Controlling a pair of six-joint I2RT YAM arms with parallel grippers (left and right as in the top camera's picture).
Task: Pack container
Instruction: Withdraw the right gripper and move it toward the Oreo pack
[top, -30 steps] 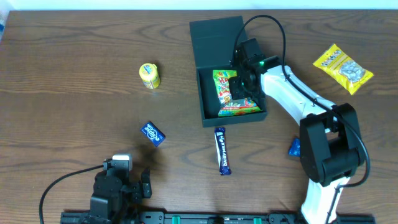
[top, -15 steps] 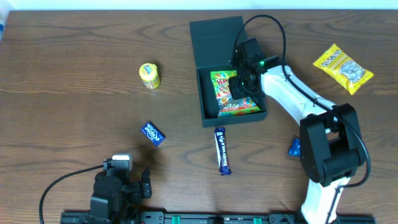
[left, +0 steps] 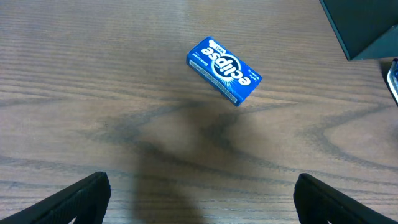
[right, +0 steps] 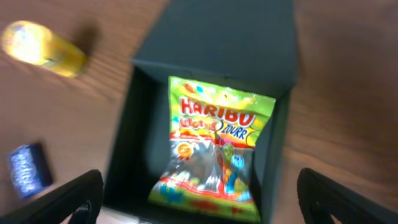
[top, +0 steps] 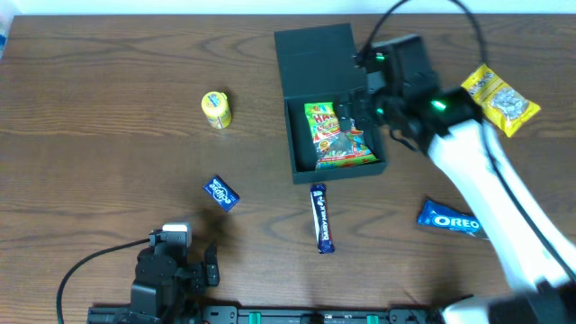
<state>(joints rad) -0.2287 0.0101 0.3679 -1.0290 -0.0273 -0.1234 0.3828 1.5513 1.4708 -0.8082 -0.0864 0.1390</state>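
The container point(top: 296, 144), a dark teal box, stands at the back middle of the table with its flap lid point(top: 315, 56) folded open behind it. A green Haribo packet point(top: 338, 135) lies inside. My right gripper point(top: 362, 112) hovers open above the box's right side, nothing between its fingers. In the right wrist view the container point(right: 140, 137) and the Haribo packet point(right: 214, 149) lie below the open right gripper point(right: 199, 202). My left gripper point(top: 210, 266) rests open near the front edge; in the left wrist view the left gripper point(left: 199, 199) is empty.
A blue Eclipse gum pack point(top: 220, 193) point(left: 224, 70) lies ahead of the left gripper. A yellow tin point(top: 216, 109) stands at the left, a chocolate bar point(top: 322, 218) in front of the box, an Oreo packet point(top: 448, 220) at the right and a yellow snack bag point(top: 497, 97) at the far right.
The right gripper opened, let go of the Haribo packet in the box, and rose up and to the right, which brought the Oreo packet into view. The left arm stayed still.
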